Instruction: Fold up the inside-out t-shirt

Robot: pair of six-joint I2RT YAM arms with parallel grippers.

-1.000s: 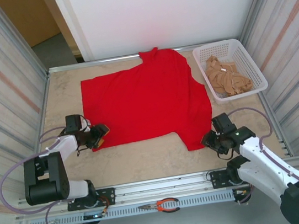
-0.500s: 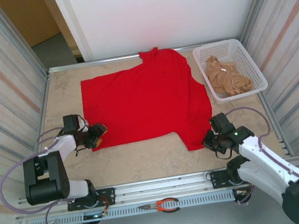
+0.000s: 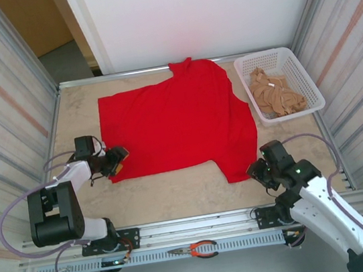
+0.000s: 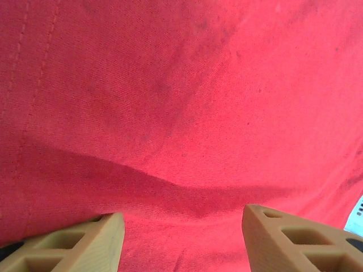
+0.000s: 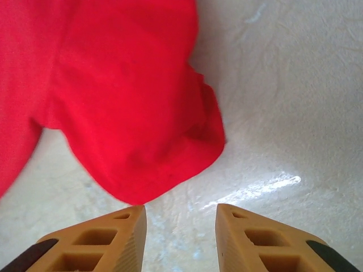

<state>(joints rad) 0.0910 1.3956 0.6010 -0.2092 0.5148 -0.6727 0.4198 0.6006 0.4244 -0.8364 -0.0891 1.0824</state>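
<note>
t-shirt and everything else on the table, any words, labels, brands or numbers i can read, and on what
None can be read.
The t-shirt shows plain red cloth with no print, in the top view and both wrist views.
The white basket, the tan cloth in it and the pliers carry no legible mark.

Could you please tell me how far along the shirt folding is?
Done: the t-shirt lies spread flat on the table, unfolded. In hand: the left end effector is open at its near-left hem, the right end effector open at its near-right corner. Left: every fold.
</note>
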